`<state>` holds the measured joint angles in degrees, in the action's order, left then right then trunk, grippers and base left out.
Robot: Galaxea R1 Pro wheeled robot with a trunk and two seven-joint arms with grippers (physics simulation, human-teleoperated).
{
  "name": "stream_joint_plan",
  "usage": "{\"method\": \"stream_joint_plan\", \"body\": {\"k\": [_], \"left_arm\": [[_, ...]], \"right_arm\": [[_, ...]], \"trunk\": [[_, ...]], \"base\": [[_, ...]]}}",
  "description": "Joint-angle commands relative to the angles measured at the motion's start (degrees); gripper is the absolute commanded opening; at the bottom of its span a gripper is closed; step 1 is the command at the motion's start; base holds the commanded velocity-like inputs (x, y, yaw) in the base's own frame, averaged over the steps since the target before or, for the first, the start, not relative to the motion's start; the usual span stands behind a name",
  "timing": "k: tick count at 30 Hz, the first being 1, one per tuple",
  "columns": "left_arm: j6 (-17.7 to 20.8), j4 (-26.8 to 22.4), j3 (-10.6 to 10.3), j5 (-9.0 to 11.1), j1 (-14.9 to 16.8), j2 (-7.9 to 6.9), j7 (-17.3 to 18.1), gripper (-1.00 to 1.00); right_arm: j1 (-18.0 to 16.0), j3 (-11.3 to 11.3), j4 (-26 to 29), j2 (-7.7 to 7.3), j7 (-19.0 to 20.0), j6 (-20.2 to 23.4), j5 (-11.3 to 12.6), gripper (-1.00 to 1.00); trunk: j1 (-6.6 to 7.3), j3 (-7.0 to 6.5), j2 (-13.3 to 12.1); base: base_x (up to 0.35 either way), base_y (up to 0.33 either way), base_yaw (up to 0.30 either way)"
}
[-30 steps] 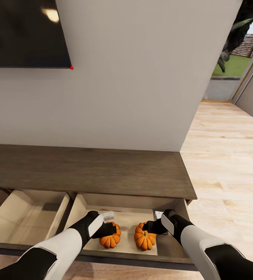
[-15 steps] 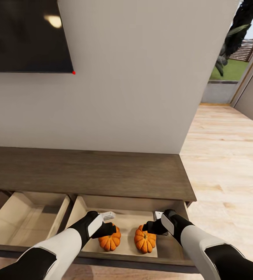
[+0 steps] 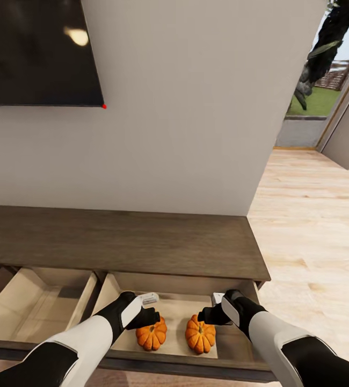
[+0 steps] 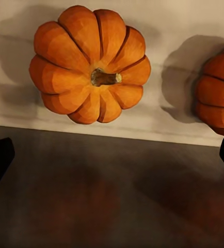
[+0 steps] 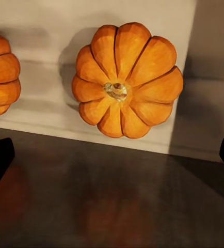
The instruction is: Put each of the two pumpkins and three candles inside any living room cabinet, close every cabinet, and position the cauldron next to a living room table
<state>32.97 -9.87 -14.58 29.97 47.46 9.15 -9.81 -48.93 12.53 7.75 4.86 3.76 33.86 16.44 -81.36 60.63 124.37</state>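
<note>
Pumpkins (image 3: 152, 334) (image 3: 200, 334) sit in the cabinet (image 3: 142, 242) drawer beneath two spread pincers (image 3: 148, 310) (image 3: 213, 306).

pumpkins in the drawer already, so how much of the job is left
Done: both pumpkins, left pumpkin and right pumpkin, sit side by side, apart, in the cabinet's open right drawer. In hand: nothing; the left hand and right hand hover open above them. Left: both drawers, including the left drawer, need closing; candles and cauldron aren't visible, so presumably still to do.
</note>
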Motion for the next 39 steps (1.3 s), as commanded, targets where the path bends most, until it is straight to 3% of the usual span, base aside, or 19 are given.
{"method": "stream_joint_plan", "body": {"k": [1, 17, 19, 21, 39], "left_arm": [[0.2, -0.1, -0.3, 0.6, 0.0, -0.01, -0.5, 1.0], [0.3, 0.1, -0.4, 0.6, 0.0, -0.01, -0.5, 1.0], [0.3, 0.1, -0.4, 0.6, 0.0, -0.01, -0.5, 1.0], [0.3, 0.1, -0.4, 0.6, 0.0, -0.01, -0.5, 1.0], [0.3, 0.2, -0.5, 0.6, 0.0, 0.08, -0.5, 1.0]], "right_arm": [[0.0, 0.6, 0.1, -0.03, 0.1, 0.2, 0.3, 1.0], [0.0, 0.6, 0.1, -0.03, 0.2, 0.5, 0.3, 1.0], [0.0, 0.6, 0.2, -0.04, 0.3, 3.7, 0.5, 1.0], [0.0, 0.6, 0.2, -0.08, 0.3, 4.1, 0.5, 1.0], [0.0, 0.6, 0.3, -0.12, 0.3, 4.6, 0.5, 1.0]], "trunk": [[0.01, 0.02, 0.0], [0.01, -0.04, 0.0], [0.01, -0.04, 0.0], [0.01, -0.04, 0.0], [0.01, -1.6, 0.0]], "base": [[0.0, 0.0, 0.026], [0.0, 0.0, 0.004], [0.0, 0.0, 0.0], [0.0, 0.0, 0.0], [0.0, 0.0, 0.0]]}}
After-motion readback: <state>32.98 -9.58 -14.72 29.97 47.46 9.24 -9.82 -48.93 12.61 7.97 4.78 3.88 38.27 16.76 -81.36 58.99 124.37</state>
